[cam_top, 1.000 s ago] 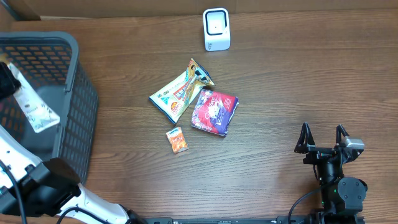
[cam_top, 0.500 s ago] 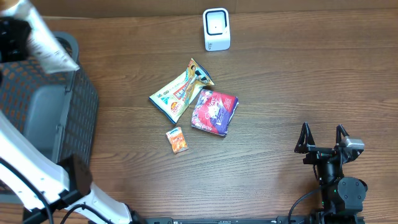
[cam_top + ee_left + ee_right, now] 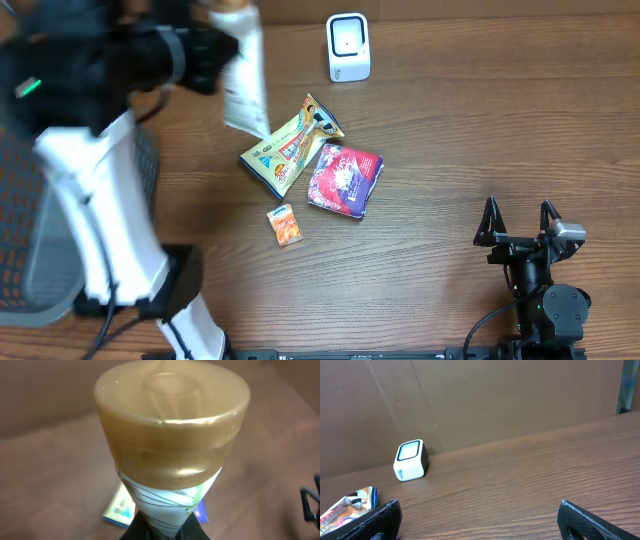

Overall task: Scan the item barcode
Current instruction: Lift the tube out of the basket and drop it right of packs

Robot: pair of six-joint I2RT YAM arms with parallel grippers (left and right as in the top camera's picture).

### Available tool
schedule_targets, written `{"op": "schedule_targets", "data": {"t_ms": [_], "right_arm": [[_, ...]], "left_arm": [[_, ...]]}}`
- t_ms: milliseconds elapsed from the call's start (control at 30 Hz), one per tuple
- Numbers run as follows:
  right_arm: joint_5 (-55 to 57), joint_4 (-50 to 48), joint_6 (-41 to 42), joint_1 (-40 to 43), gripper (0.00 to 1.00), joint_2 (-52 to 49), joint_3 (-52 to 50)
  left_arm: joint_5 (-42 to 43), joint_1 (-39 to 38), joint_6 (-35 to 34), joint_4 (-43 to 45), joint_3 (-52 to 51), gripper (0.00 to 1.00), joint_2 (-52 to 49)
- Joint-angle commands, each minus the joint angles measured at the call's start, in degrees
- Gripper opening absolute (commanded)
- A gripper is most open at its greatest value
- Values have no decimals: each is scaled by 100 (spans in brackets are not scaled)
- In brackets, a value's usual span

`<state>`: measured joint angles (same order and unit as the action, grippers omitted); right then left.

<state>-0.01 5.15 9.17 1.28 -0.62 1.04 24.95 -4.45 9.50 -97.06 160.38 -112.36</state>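
L gripper point(image 3: 218, 47) clamped on gold-capped spout pouch point(image 3: 243, 80), up over desk point(image 3: 450, 130) far-left, above snack bag point(image 3: 290, 145). Scanner point(image 3: 348, 47) at far edge, mid. R gripper point(image 3: 520, 222) fingers wide apart, empty, near-right corner.

table point(image 3: 450, 150) — wood | on it: scanner point(image 3: 348, 47), yellow packet point(image 3: 290, 145), purple packet point(image 3: 345, 178), orange sachet point(image 3: 285, 225)

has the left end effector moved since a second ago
Yes. The left end effector, shut on the pouch, swung right from over the basket toward the scanner.
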Motion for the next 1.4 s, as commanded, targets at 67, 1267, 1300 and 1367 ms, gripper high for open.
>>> {"op": "schedule_targets", "data": {"t_ms": [67,1267,1300,1367], "right_arm": [[-7,-31,-17,-31,100,46,-59],[17,3681,-24,-26,100,-627,3117],[-13,3864,-24,-26,100,-815,3386],[-214,4103,-15,-31,100,-1178,3877]], "left_arm": [[-48,-1019,-81,72,-647,4,-940],[-2142,-2354,-1047,1486,1167,100,-986],[-2459,-2249,-1126,1530,1241,100,-719],[-2859,-2072,-1143,1690,1300,100,-214]]}}
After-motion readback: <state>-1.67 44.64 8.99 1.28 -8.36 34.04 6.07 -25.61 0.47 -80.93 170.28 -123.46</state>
